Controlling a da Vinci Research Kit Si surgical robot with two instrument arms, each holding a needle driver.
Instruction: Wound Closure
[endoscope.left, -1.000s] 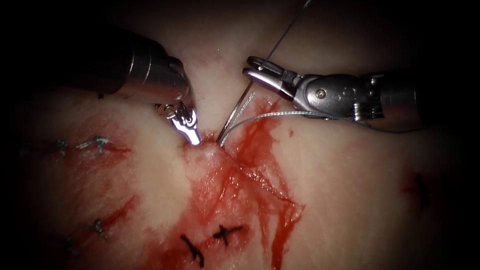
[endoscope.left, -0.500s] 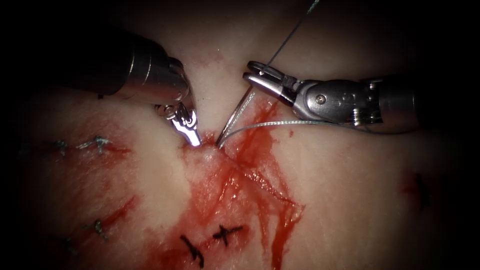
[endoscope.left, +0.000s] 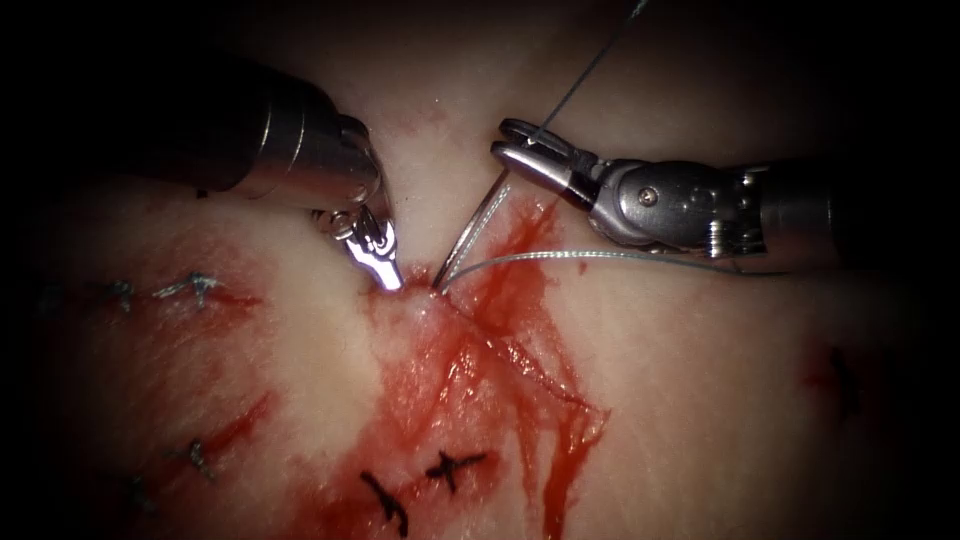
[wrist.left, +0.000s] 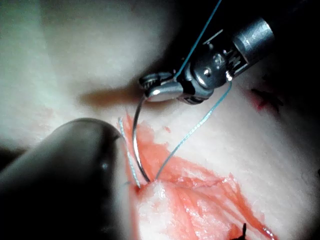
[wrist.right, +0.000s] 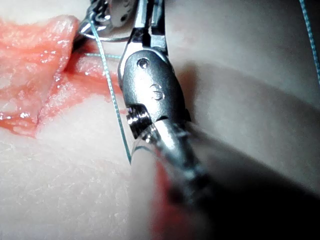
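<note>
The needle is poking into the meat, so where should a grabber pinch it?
Probably on the bare upper stretch of the needle, just below where the right tool already pinches its top end. The low end is buried in the tissue at the cut, beside the left tool. Coming from the right looks best, since that side is open.

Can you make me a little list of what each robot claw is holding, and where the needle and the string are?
left tool: jaws shut, tip pressed on the tissue at the cut's top end; whether it grips tissue cannot be told
right tool: jaws shut on the needle near its thread end
needle: tip in the tissue at the cut
thread: runs from the needle's entry point rightwards
red fluid: around the cut
</note>
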